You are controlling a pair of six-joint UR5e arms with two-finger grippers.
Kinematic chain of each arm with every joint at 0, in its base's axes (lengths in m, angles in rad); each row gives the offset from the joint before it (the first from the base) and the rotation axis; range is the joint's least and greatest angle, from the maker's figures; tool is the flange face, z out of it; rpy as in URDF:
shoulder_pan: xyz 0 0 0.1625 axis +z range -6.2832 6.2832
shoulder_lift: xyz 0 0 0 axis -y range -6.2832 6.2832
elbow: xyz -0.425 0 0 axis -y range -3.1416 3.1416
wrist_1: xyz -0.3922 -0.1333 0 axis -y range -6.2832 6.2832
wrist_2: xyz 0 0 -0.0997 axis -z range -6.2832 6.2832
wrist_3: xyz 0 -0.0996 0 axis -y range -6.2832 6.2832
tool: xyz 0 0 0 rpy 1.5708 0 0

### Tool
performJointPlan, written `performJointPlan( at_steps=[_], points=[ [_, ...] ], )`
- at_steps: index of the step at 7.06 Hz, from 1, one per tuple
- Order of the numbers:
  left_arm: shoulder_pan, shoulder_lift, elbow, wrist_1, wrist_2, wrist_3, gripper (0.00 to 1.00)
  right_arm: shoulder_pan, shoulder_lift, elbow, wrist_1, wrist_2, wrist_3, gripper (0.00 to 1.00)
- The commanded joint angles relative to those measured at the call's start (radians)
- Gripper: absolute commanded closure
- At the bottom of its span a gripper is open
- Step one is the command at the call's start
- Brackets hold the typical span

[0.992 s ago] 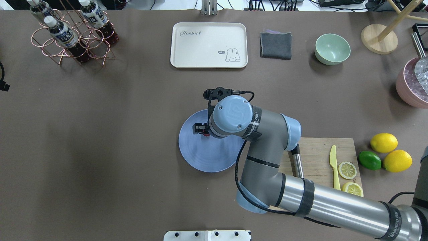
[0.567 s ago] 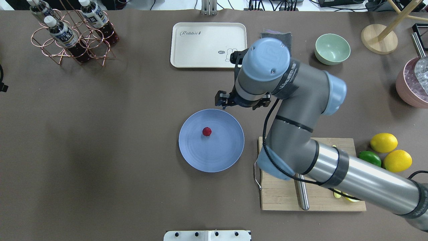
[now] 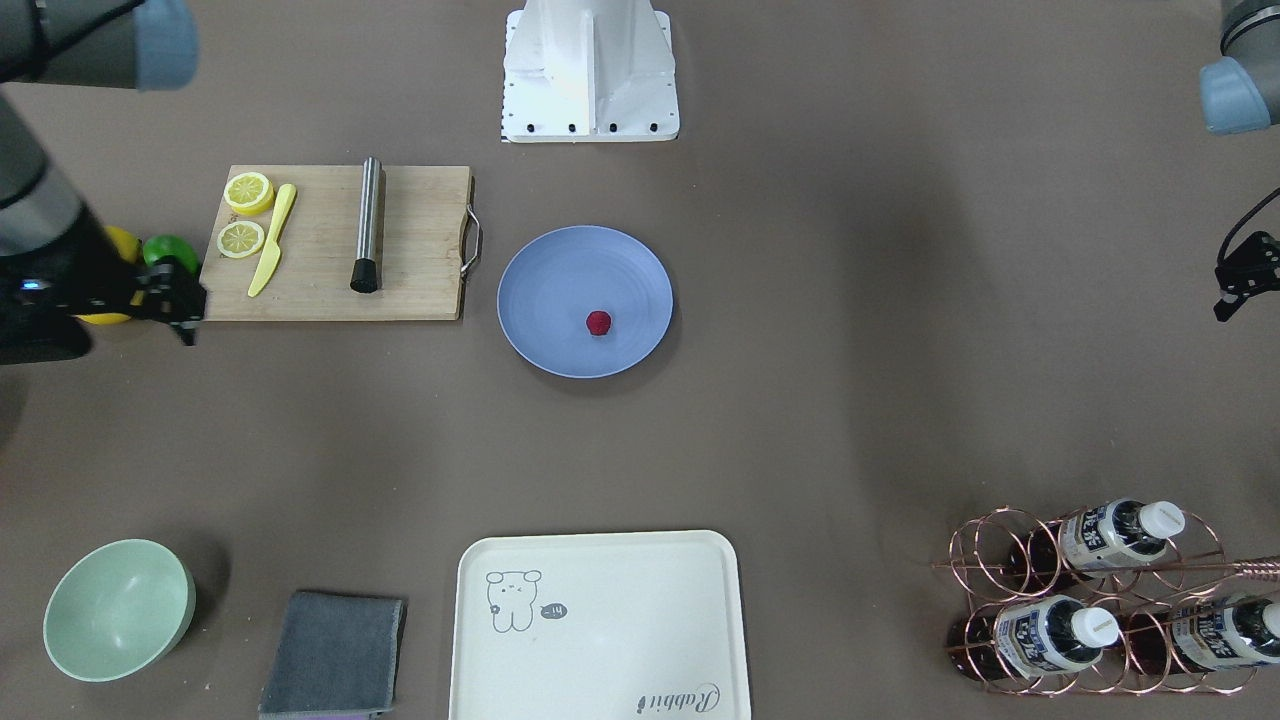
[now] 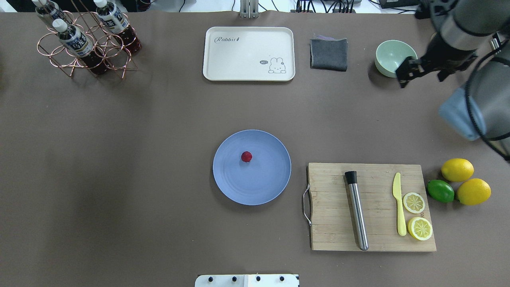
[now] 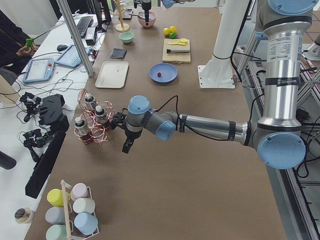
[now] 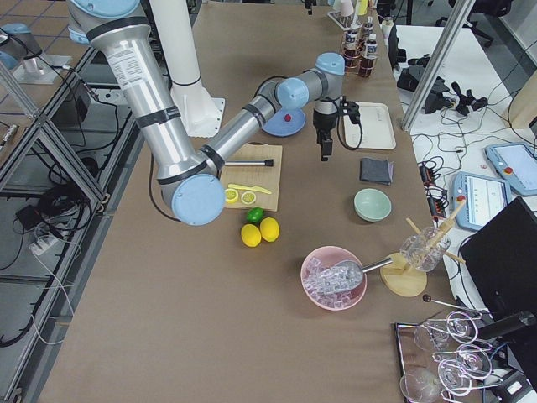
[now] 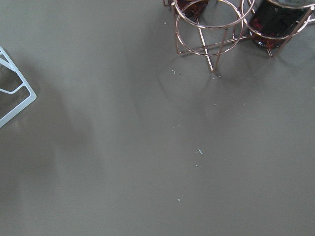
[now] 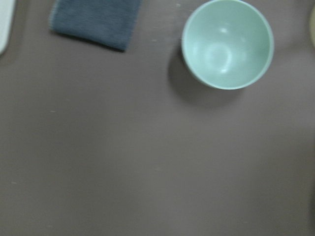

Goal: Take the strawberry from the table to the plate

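The small dark-red strawberry (image 4: 246, 156) lies on the round blue plate (image 4: 259, 187), a little left of its middle, on the grey-brown table (image 4: 119, 159). The front-facing view shows the strawberry (image 3: 598, 322) free on the plate (image 3: 560, 280). My right gripper (image 4: 421, 77) hangs open and empty at the back right, beside the mint bowl and far from the plate. My left gripper (image 3: 1238, 280) hovers off to the far left near the bottle rack. Its fingers are open.
A mint-green bowl (image 4: 395, 57), a grey cloth (image 4: 328, 54) and a cream tray (image 4: 249, 54) line the back edge. A cutting board (image 4: 330, 207) with a steel rod, a yellow knife and lemon slices lies right of the plate. Lemons and a lime (image 4: 440, 191) sit beyond it. A copper bottle rack (image 4: 85, 44) stands back left.
My right gripper let go of the strawberry on the plate, rose, and swung away to the back right. The strawberry has stayed where it was released.
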Motion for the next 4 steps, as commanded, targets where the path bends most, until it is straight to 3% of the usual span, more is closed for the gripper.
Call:
performJointPlan(
  at_steps=[1,2,4],
  points=[
    [-0.102,-0.028,-0.014,0.168,-0.023,0.201,0.02,0.275,-0.218,-0.034,0.003,0.120,-0.366,0.00],
    [-0.148,-0.067,-0.014,0.261,-0.023,0.299,0.02,0.388,-0.255,-0.107,0.005,0.193,-0.465,0.00],
    [-0.187,-0.090,-0.005,0.362,-0.023,0.395,0.02,0.532,-0.286,-0.254,0.102,0.209,-0.601,0.00]
  ],
)
